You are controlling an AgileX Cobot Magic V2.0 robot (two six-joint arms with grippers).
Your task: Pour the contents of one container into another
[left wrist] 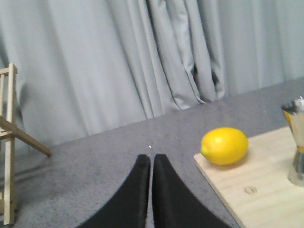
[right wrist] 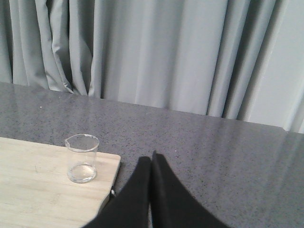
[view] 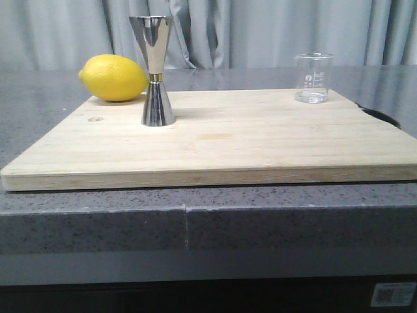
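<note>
Beaker (view: 313, 78): upright, board's (view: 215, 140) far right corner
Jigger (view: 154, 70): upright beside lemon (view: 114, 77)
Left gripper (left wrist: 151, 158): fingers together, holding nothing
Right gripper (right wrist: 151, 160): fingers together, holding nothing

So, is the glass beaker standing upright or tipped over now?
Upright. The beaker stands on its base on the cutting board, rim up, in both the front and right wrist views. No gripper touches it.
</note>
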